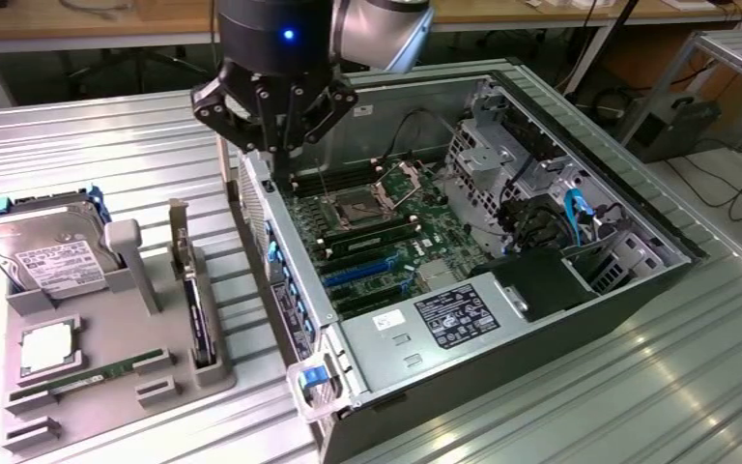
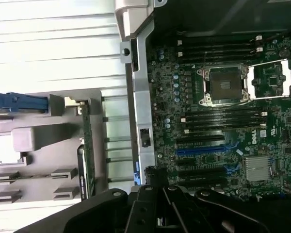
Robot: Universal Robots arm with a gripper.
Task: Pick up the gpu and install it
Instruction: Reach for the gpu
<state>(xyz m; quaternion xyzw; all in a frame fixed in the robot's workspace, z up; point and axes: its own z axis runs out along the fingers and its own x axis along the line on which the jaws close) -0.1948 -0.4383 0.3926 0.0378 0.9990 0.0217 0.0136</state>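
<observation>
The gpu (image 1: 194, 314) stands on edge in a slot of the grey holder (image 1: 127, 387) at the exterior view's left, its silvery bracket at the far end. The wrist view shows the gpu (image 2: 86, 145) as a thin dark strip in the holder (image 2: 34, 141). My gripper (image 1: 274, 143) hangs above the left side wall of the open computer case (image 1: 629, 213), between the holder and the motherboard (image 1: 371, 242). Its dark fingers (image 2: 157, 194) are drawn together and hold nothing. Blue card slots (image 2: 203, 150) lie bare on the motherboard.
On the holder sit a silvery hard drive (image 1: 49, 256) with a white label, a processor chip (image 1: 46, 346) and a narrow green memory stick (image 1: 88, 372). Inside the case are an open processor socket (image 2: 225, 85), a power supply (image 1: 455, 314) and drive cages (image 1: 500, 145). Everything rests on a ribbed metal table (image 1: 88, 145).
</observation>
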